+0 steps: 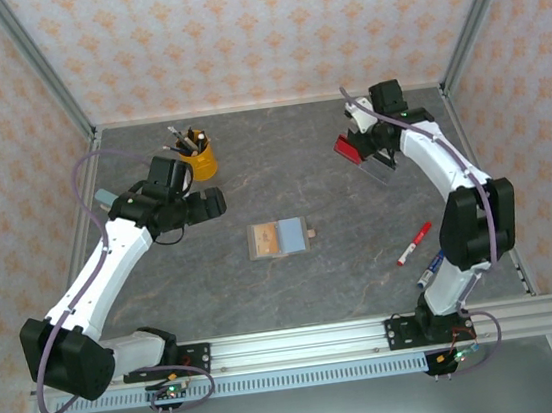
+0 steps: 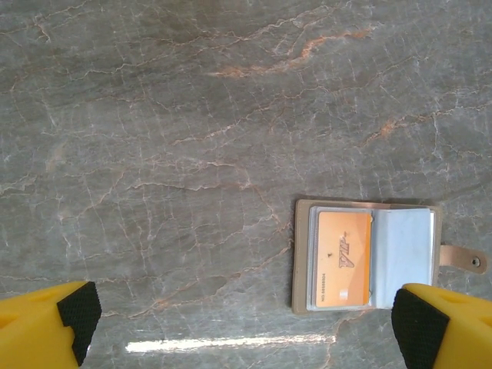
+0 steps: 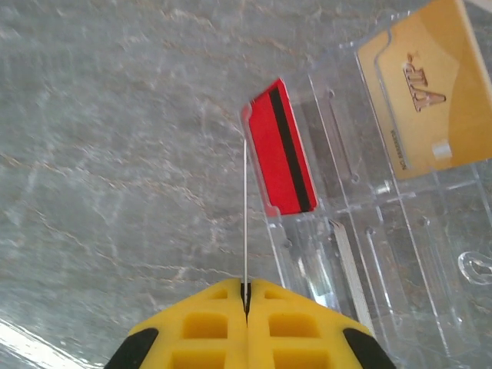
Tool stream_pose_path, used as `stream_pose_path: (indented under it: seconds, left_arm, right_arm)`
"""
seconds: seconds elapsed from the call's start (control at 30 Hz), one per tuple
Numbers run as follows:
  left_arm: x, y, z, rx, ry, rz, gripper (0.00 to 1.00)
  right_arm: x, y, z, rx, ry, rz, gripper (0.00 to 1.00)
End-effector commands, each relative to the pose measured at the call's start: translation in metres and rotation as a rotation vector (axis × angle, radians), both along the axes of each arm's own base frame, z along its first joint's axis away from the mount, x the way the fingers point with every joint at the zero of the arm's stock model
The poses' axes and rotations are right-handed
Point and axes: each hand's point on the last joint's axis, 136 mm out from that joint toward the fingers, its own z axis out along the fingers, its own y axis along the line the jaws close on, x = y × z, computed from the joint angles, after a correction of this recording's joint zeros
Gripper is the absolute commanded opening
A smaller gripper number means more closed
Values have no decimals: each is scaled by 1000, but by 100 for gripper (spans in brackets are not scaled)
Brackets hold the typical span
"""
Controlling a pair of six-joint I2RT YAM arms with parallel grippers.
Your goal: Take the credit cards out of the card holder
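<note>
Jaws of the right gripper [image 3: 246,290] are clenched on an edge-on card [image 3: 245,207], to be lowered squarely into the far-right clear tray [image 3: 369,254] beside the red card [image 3: 284,150]; the left gripper [image 2: 247,317] is spread wide.

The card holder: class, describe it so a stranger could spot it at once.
On the grey marble table, look near the middle. The card holder lies open there; unlike the red marker to its right, it is a flat wallet showing an orange card.
</note>
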Motion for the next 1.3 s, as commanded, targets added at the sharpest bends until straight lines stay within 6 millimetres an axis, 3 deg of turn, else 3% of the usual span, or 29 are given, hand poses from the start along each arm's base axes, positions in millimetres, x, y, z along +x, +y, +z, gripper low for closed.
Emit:
stream_pose_path:
  seconds: [0.0,0.23,0.7,1.27]
  left_arm:
    - [-5,6,2,16,-4,1,100]
    - [-5,3,-3,8,12,-12,100]
    - [-2,-2,-11,-4,35,-24,100]
    - [-1,-4,-16,-6,54,-36,100]
  right_arm:
    - [-1,-4,0,-54,25,108,0]
    - [4,-28,-23,-152,79,141,0]
    - [20,-67,-30,-231,82,94,0]
    - [30,-78,-47,-277,121,131,0]
